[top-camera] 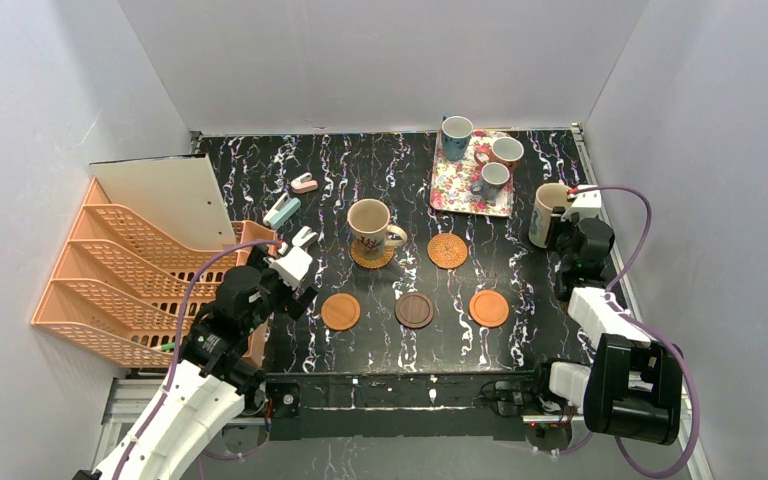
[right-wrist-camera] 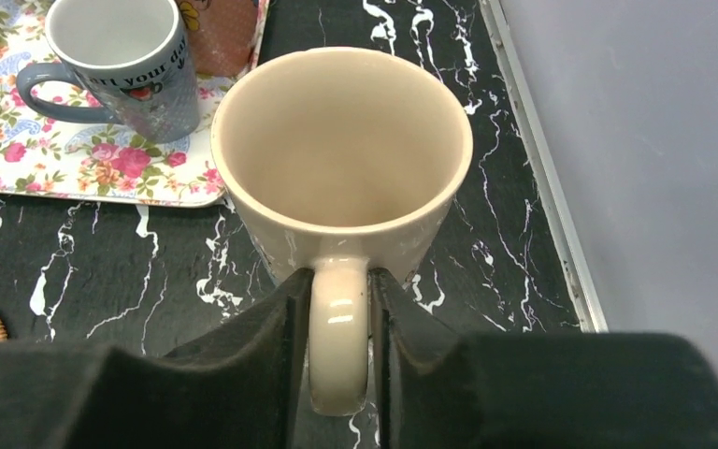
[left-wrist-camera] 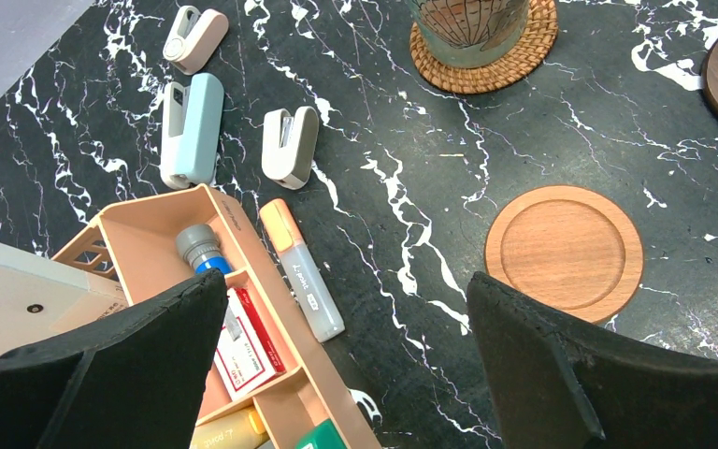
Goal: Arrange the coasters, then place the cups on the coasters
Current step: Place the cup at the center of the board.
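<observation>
Three coasters lie in a near row: smooth orange (top-camera: 340, 311), dark brown (top-camera: 415, 310), smooth orange (top-camera: 488, 308). Behind them are two woven coasters: one bare (top-camera: 448, 250), one (top-camera: 372, 257) under a large beige cup (top-camera: 368, 225). Three small cups (top-camera: 493, 178) stand on the floral tray (top-camera: 450, 192). My right gripper (right-wrist-camera: 339, 281) is opening around the handle of the second beige cup (right-wrist-camera: 341, 140), which stands upright by the table's right edge (top-camera: 548, 212). At the left my left gripper (left-wrist-camera: 346, 290) hangs open and holds nothing, with a smooth coaster (left-wrist-camera: 566, 245) by its right finger.
An orange file rack (top-camera: 130, 270) fills the left side. Below my left gripper, a small orange organiser (left-wrist-camera: 243, 309) holds pens and a box. Beside it lie a marker (left-wrist-camera: 304, 271) and three staplers (left-wrist-camera: 192, 131). A metal rail (right-wrist-camera: 542, 178) edges the table at the right wall.
</observation>
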Available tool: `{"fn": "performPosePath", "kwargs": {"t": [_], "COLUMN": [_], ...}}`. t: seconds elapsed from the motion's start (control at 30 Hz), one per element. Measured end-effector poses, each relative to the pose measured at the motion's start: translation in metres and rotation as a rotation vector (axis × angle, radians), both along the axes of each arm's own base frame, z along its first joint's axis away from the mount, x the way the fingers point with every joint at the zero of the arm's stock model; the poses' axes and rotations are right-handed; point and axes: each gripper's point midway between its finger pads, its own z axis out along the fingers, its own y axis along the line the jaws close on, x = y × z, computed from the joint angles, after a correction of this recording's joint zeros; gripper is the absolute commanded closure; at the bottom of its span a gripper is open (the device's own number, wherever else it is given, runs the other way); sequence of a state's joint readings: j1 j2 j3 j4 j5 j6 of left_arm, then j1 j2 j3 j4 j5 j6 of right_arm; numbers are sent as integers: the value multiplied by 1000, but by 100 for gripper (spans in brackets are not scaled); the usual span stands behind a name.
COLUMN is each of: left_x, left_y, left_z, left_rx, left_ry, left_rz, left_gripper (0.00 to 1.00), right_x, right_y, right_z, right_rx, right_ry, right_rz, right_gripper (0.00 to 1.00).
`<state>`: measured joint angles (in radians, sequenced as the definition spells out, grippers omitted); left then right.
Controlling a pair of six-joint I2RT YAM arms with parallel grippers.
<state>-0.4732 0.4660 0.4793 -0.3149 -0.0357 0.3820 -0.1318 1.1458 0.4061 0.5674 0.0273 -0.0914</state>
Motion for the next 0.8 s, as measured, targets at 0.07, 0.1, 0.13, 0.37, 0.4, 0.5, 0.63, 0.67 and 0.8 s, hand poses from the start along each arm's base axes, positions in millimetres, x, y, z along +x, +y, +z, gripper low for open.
{"fn": "performPosePath", "kwargs": {"t": [0.07,0.1,0.13,0.37,0.4,0.5,0.63,0.67,0.8], "left_x": [0,0,0,0,0,0,0,0,-1], "left_y": [0,0,0,1,1,1,0,0,0], "left_z": [0,1,1,2,2,2,2,2,2], "left_rx": [-1,-1,-2,-5,-5,-6,-8,-8,-10], "left_ry": [-1,-3,-4,-8,-8,-7,-6,-6,-7], "left_rz": [0,0,0,3,3,3,-2,-3,-6], "left_gripper": [2,2,2,2,2,2,2,2,2], "right_x": [-1,-2,-3,-10,-11,-11,-10,-10,-11], "right_y": [0,-1,-1,-4,-4,-6,-8,-8,-8], "right_z": [0,1,2,-1,-1,-2,-1,-1,-1], "right_rx": [2,2,2,25,29,45,54,54,39], "right_ry": [27,42,55,158,175,223,265,273,304], "right_rz": [3,6,10,33,35,43,53,57,80], "right_gripper": [54,53,52,44,43,40,35,33,27]}}
